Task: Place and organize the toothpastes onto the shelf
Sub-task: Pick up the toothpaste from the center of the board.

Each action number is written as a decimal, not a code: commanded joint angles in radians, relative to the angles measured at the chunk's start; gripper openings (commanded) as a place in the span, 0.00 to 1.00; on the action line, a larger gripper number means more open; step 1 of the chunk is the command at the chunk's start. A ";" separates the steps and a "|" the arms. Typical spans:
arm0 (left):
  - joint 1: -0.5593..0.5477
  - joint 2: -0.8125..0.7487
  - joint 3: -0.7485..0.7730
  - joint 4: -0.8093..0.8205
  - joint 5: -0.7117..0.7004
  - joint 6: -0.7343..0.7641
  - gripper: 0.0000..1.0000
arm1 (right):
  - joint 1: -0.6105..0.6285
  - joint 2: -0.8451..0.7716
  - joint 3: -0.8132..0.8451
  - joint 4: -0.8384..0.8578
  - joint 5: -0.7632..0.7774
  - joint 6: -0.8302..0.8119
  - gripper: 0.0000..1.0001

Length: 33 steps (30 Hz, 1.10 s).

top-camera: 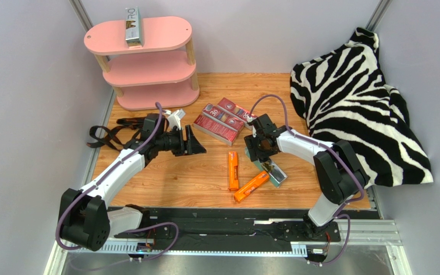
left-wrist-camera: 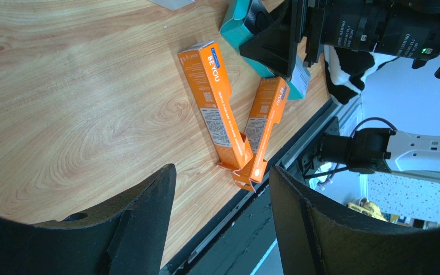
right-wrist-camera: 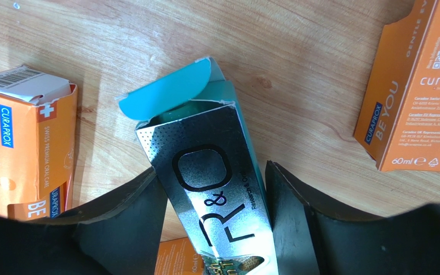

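A silver-grey toothpaste carton (right-wrist-camera: 205,143) with a teal end flap lies on the wooden table between the fingers of my right gripper (right-wrist-camera: 212,169), which press on both its long sides. From above, that gripper (top-camera: 259,150) stands over the carton (top-camera: 275,172). Two orange cartons (top-camera: 233,170) (top-camera: 251,186) lie just to its left. Dark red cartons (top-camera: 222,121) sit in a cluster behind them. My left gripper (top-camera: 196,143) hovers open and empty, pointing towards the orange cartons (left-wrist-camera: 213,103). The pink shelf (top-camera: 153,69) stands at the back left, and another silver carton (top-camera: 133,26) lies on its top board.
A zebra-print cloth (top-camera: 354,97) is heaped along the right side. A black strap (top-camera: 110,134) lies by the left arm, with a small white object (top-camera: 175,118) near it. The table's front edge (left-wrist-camera: 297,143) runs close to the orange cartons.
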 commanded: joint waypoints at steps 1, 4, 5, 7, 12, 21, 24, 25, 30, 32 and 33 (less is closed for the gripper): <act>-0.005 -0.041 0.030 -0.001 0.017 0.021 0.69 | -0.003 0.001 0.025 -0.004 0.006 0.025 0.57; -0.005 -0.058 0.039 -0.013 0.016 0.028 0.70 | -0.003 -0.020 0.024 0.006 -0.003 0.037 0.54; -0.005 -0.064 0.041 -0.013 0.017 0.028 0.70 | -0.005 -0.036 0.025 0.010 -0.003 0.046 0.54; -0.005 -0.074 0.044 -0.015 0.020 0.028 0.70 | -0.003 -0.062 0.019 0.030 -0.034 0.057 0.51; -0.005 -0.094 0.059 -0.015 0.014 0.031 0.70 | -0.003 -0.198 -0.021 0.082 -0.046 0.096 0.46; -0.055 -0.079 0.133 -0.004 0.005 0.052 0.70 | -0.003 -0.410 -0.083 0.162 0.018 0.232 0.44; -0.109 -0.067 0.172 -0.012 -0.023 0.078 0.70 | -0.003 -0.499 -0.128 0.209 0.053 0.293 0.43; -0.140 -0.059 0.183 -0.012 -0.033 0.090 0.69 | -0.003 -0.545 -0.142 0.219 0.067 0.313 0.43; -0.271 -0.042 0.245 -0.015 -0.135 0.146 0.69 | -0.005 -0.691 -0.215 0.266 0.156 0.422 0.43; -0.310 -0.030 0.268 -0.027 -0.202 0.181 0.69 | -0.005 -0.769 -0.241 0.298 0.169 0.490 0.43; -0.347 -0.024 0.271 -0.028 -0.225 0.204 0.69 | -0.005 -0.795 -0.255 0.311 0.172 0.516 0.43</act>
